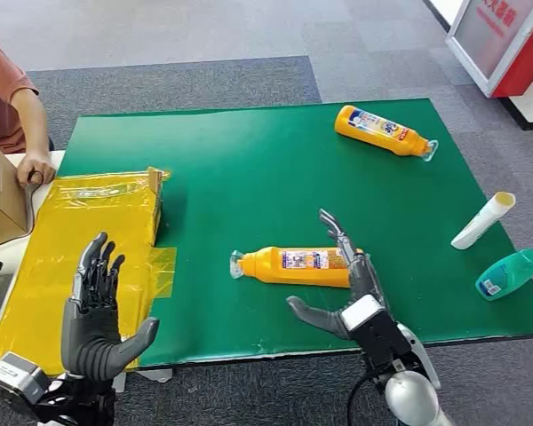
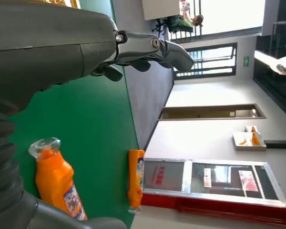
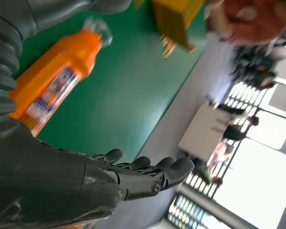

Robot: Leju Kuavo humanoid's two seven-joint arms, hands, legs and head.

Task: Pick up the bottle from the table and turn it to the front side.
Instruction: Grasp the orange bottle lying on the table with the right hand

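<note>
The bottle (image 1: 296, 265) lies on its side near the front-centre of the green table mat (image 1: 264, 169), orange body w/ a clear cap (image 1: 235, 264) pointing toward the robot's left and a printed label facing up. Right hand (image 1: 349, 288) sits just beside the bottle's base end, fingers (image 1: 338, 235) stretched forward over/past that end, thumb (image 1: 311, 314) splayed out toward the front edge; hand is spread w/ nothing in it, and whether the fingers touch the bottle can't be told from the head view. Right wrist view shows the same bottle (image 3: 55, 78) close to the palm, fingers (image 3: 152, 171) extended and apart, not wrapped round it. Left hand (image 1: 96, 306) is raised over the front-left corner, palm facing inward, fingers apart, also holding nothing; it hovers above a yellow plastic bag (image 1: 83, 231) spread on the left part of the table. In the left wrist view the bottle (image 2: 57, 181) appears cap-first near the arm. A 2nd orange bottle (image 1: 382, 131) lies on its side at the far right of the mat, well apart. On the right edge: a white tube (image 1: 481, 220) and a teal bottle (image 1: 511, 272), near each other. At far left a person (image 1: 12, 106) in an orange-red sleeve rests a hand by a cardboard box (image 1: 3, 200).
</note>
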